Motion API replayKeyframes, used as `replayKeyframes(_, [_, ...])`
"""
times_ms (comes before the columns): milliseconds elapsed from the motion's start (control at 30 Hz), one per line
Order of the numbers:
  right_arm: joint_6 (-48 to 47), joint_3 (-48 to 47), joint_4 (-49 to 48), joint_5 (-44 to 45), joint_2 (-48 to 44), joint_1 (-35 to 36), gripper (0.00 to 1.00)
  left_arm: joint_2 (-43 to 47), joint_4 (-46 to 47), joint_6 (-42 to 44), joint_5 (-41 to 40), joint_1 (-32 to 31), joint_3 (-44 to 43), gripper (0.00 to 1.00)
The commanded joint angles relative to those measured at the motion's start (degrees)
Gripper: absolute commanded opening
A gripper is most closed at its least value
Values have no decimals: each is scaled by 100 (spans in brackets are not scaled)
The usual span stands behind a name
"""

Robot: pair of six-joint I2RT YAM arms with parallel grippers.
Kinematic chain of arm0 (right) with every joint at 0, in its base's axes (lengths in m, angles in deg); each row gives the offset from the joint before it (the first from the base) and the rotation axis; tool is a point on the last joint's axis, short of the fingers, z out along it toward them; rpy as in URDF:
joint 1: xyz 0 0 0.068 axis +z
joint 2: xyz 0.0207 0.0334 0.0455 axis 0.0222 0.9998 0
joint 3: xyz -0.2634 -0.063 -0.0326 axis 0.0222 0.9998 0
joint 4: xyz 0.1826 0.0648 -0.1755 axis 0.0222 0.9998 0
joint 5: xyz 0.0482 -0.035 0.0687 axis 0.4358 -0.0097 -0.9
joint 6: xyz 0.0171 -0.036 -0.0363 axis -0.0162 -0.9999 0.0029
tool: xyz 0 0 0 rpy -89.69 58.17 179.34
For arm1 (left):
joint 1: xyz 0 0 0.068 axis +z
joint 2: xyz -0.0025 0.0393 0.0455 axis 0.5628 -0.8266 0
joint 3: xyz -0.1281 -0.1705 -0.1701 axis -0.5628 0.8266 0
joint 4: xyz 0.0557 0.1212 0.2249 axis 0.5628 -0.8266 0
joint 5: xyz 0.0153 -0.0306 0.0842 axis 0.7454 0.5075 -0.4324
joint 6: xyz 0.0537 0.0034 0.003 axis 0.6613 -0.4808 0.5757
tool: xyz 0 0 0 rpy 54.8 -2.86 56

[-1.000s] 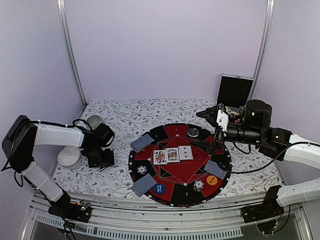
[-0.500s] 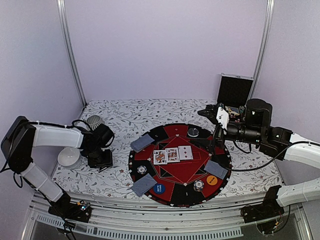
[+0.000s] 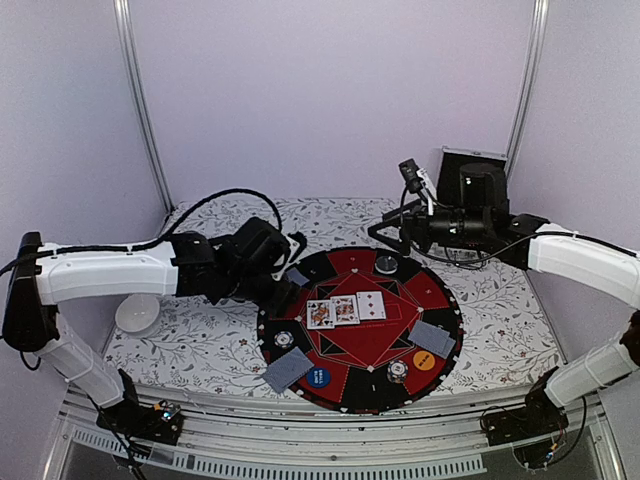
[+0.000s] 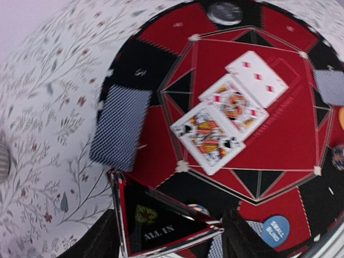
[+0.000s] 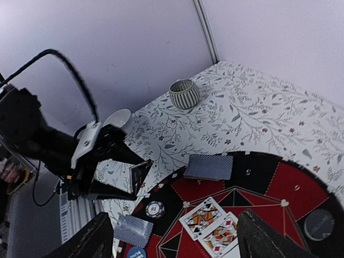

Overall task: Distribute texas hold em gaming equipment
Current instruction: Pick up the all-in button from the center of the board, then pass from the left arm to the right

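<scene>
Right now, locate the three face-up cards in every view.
Top external: face-up cards at the centre of the mat.
Left wrist: a diagonal row, right of centre.
Right wrist: bottom edge, middle.
Shared landmark: the grey disc on the mat's far rim.

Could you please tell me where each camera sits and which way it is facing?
Top external: above and behind the bases, looking down at the round mat; both arms, left hand and right hand show.
Left wrist: over the mat's left edge, looking down; its own fingers grip an ALL IN triangle.
Right wrist: beyond the mat's far right, facing left across it; its open fingers show below.
Shared: all three show the face-up cards.
</scene>
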Motion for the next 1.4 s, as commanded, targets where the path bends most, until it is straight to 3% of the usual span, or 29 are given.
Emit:
replayKeyframes(0, [1528, -153, -322, -1416, 791, 104, 76, 134, 794, 1725, -383, -825, -83, 41])
replayKeyframes(433, [2106, -598, -1148, -2078, 2168, 895, 67, 75, 1513, 2153, -542, -1172, -131, 41])
replayKeyframes(567, [2189, -791, -1231, -1856, 2434, 999, 64, 119, 1602, 2172, -579, -1179, -74, 41])
replayKeyframes(767, [2366, -1092, -1329, -1805, 2871, 1054, 49, 240, 1780, 2196, -532, -1184, 55, 42])
replayKeyframes(967, [2392, -1219, -1299, -1742, 2941, 1071, 8, 263, 1746, 2225, -598, -1189, 96, 42])
replayKeyframes(1033, [2347, -1181, -1189, -1639, 2854, 1040, 2, 272, 1731, 2206, -608, -1187, 115, 43])
replayKeyframes(1067, [2322, -1169, -1094, -1606, 2810, 1002, 2, 273, 1721, 2182, -612, -1189, 121, 47])
replayKeyframes(1100, [2270, -1142, -993, -1604, 2758, 947, 2, 282, 1706, 2132, -605, -1186, 117, 57])
replayKeyframes(1167, [2201, -879, -818, -1617, 2585, 687, 2, 299, 1660, 2013, -598, -1185, 95, 88])
replayKeyframes(1200, [2160, -666, -737, -1610, 2391, 533, 2, 322, 1638, 1941, -596, -1183, 72, 98])
replayKeyframes(1367, [1657, 315, 429, -1699, 1477, -483, 2, 658, 1552, 1593, -142, -938, 164, 98])
